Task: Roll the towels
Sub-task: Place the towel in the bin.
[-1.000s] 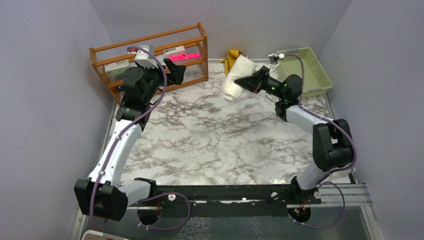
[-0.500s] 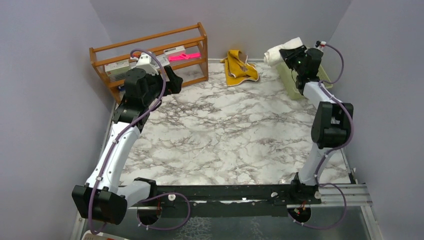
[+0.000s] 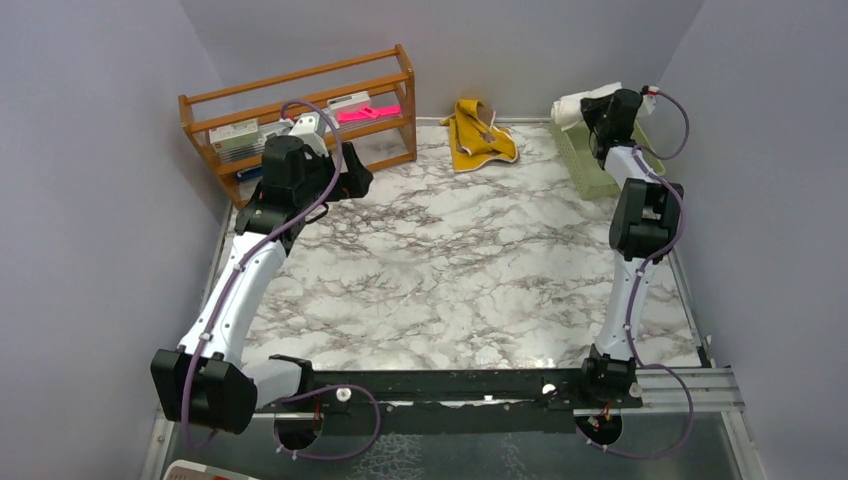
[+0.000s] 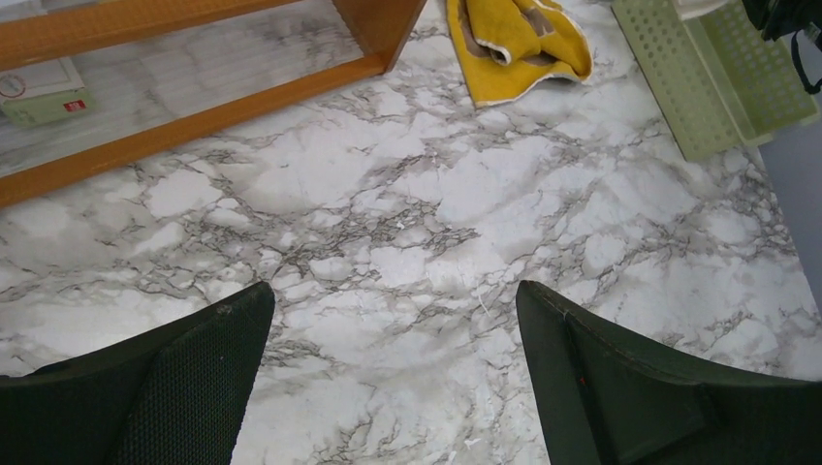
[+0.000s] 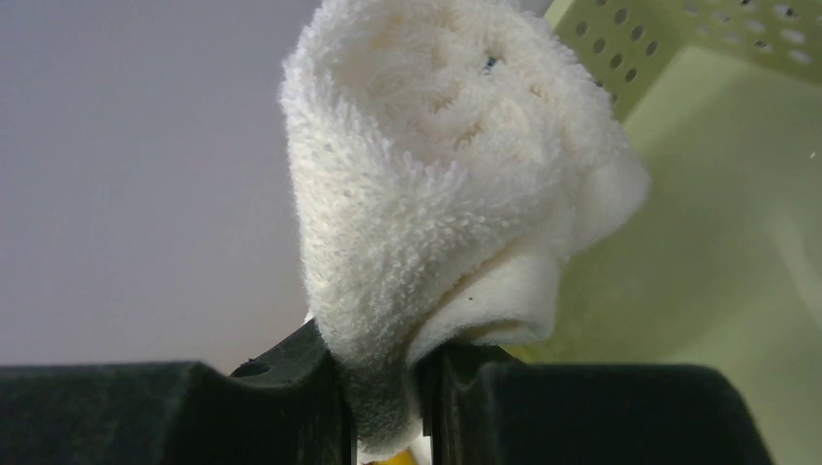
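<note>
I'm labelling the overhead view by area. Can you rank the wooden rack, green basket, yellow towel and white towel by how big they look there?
Largest to smallest:
1. wooden rack
2. green basket, though the right arm covers part of it
3. yellow towel
4. white towel, a small roll in the right hand

the tabletop (image 3: 450,270) is white marble laced with grey-brown veins. the cream-white towel (image 5: 436,165) is plain looped terry with no print. the mustard-yellow towel (image 3: 478,135) shows a paler cream edging along its folds. the basket (image 4: 737,77) is pale green, its walls dotted with rows of small holes. the rack (image 3: 300,100) is orange-brown wood, with a bright pink item (image 3: 362,113) on it. the left pincer (image 4: 393,295) and right pincer (image 5: 388,387) are near black.
</note>
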Robot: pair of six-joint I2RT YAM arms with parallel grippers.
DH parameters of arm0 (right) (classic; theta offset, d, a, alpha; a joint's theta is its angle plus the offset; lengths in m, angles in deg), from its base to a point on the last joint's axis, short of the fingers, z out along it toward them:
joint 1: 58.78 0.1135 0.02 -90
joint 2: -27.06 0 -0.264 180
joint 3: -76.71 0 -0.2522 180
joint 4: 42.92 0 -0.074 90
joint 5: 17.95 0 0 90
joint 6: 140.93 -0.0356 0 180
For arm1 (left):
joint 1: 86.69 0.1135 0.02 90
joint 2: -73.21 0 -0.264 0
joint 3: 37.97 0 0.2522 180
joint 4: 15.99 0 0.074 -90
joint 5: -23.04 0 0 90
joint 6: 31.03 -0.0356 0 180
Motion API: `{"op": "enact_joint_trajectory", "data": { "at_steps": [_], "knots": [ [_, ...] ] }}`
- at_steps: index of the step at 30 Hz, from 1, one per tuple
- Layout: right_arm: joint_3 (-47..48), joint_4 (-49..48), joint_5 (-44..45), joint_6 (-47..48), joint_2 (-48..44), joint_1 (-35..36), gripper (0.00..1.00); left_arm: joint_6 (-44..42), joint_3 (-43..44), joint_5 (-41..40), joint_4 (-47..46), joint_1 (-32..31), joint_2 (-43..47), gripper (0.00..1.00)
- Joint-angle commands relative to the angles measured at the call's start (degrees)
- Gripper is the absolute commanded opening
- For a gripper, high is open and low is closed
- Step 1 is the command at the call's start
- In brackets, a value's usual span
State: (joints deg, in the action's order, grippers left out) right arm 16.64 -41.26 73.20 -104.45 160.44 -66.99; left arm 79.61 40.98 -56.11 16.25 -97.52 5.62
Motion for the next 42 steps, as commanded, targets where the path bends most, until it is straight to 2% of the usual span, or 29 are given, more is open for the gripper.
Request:
{"op": "enact_joint_trajectory", "data": {
  "at_steps": [1,14,15,16,18,22,25,30,33,37,42],
  "knots": [
    [7.3,-0.5,3.0,1.6,7.0,-1.6,0.01,-1.7,2.7,3.6,1.0,0.3,-3.0,0.99],
    [13.4,3.2,-0.3,1.5,13.9,-4.3,0.01,-3.4,5.0,5.3,2.0,0.1,-8.6,0.99],
    [13.5,3.0,-1.4,1.9,14.0,-4.4,0.03,-3.4,5.1,5.7,1.9,0.0,-8.9,0.99],
    [13.8,2.5,-2.6,2.3,14.2,-4.5,0.16,-3.4,5.2,6.1,1.9,-0.1,-9.2,0.99],
    [14.3,2.3,-5.1,3.7,14.1,-4.5,0.55,-4.3,6.4,4.7,2.6,-1.9,-10.2,0.99],
    [14.1,5.3,-4.4,4.8,11.7,-4.5,0.86,-5.9,10.4,-5.7,5.9,-10.3,-14.1,0.99],
    [12.5,9.9,-1.4,4.3,8.6,-4.5,0.99,-4.1,13.3,-11.3,5.8,-16.0,-18.4,0.99],
    [9.5,18.9,1.6,1.4,3.0,-4.5,1.00,-1.0,18.3,-13.7,0.4,-19.9,-27.1,0.99],
    [5.1,20.5,1.8,0.1,-1.3,-4.5,1.00,-0.7,23.2,-14.4,-2.7,-21.6,-34.4,0.97],
    [-1.1,19.4,0.1,-0.6,-8.0,-4.5,1.00,-1.7,33.8,-15.3,-5.2,-23.2,-47.2,0.95],
    [-4.2,20.3,-3.7,1.0,-13.6,-4.5,1.00,-5.1,50.3,-16.9,-6.4,-24.7,-62.0,0.95]
  ]
}}
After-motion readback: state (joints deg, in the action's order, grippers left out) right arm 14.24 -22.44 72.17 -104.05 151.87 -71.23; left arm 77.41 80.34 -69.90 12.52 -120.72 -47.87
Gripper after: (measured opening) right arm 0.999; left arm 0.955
